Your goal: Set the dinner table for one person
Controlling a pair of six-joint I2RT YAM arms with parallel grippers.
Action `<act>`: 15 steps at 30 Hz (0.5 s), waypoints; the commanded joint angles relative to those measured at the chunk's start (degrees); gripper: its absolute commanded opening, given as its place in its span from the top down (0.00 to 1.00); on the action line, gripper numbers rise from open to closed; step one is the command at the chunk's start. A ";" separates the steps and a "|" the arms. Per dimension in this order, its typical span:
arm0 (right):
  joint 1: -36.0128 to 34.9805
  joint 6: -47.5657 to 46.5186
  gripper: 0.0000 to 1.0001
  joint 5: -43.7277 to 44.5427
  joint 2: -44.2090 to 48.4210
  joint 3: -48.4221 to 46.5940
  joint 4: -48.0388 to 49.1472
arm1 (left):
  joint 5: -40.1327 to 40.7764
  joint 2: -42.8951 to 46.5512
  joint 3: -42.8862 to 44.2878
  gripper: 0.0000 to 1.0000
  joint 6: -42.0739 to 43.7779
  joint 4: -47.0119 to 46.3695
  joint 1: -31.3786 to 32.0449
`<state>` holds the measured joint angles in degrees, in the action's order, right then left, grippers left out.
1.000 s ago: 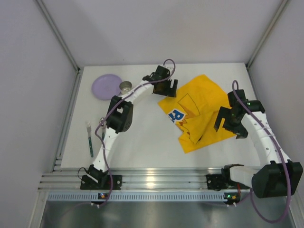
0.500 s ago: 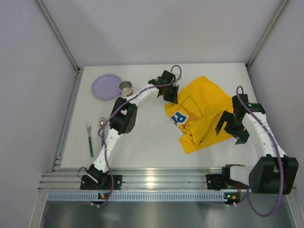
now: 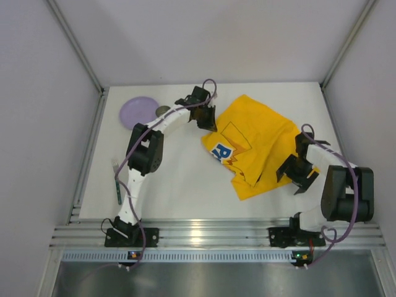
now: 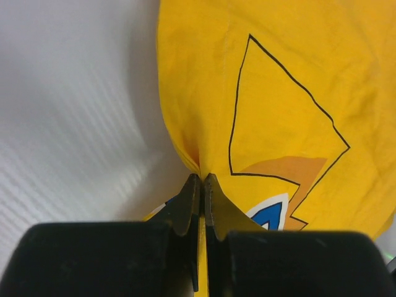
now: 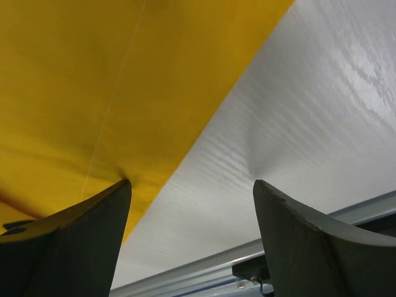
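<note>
Left hand (image 4: 202, 177) pinches yellow cloth (image 4: 278, 80); arm (image 3: 175, 117) half-hides perhaps a cup (image 3: 162, 111).

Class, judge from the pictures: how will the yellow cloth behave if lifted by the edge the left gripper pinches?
Probably floppy: the yellow cloth puckers into folds where the left gripper pinches it. Likely light, being thin and creased. It may slide easily over the smooth white table.

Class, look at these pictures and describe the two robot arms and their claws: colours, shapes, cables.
The left arm and right arm both have slim white links joined by chunky black joint housings. A thin purple cable runs loosely along each arm, looping near the wrist. The left claw and right claw each carry two dark fingers tapering to blunt tips.
</note>
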<state>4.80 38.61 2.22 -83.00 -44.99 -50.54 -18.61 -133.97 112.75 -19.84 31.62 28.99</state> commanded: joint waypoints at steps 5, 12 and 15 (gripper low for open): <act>-1.89 3.40 0.39 5.43 -9.18 -4.92 8.26 | -2.13 8.37 -6.48 1.00 0.15 -0.77 -1.04; -7.35 4.19 0.92 6.57 -17.10 -8.62 9.24 | -3.71 10.48 -7.89 1.00 0.68 2.13 -2.62; -6.82 2.18 1.00 9.46 -17.19 -10.99 7.40 | -4.68 12.85 -10.77 1.00 0.41 4.42 -4.03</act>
<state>-1.76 40.84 4.75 -96.60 -56.03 -51.42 -21.43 -127.50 104.09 -19.75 33.30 27.03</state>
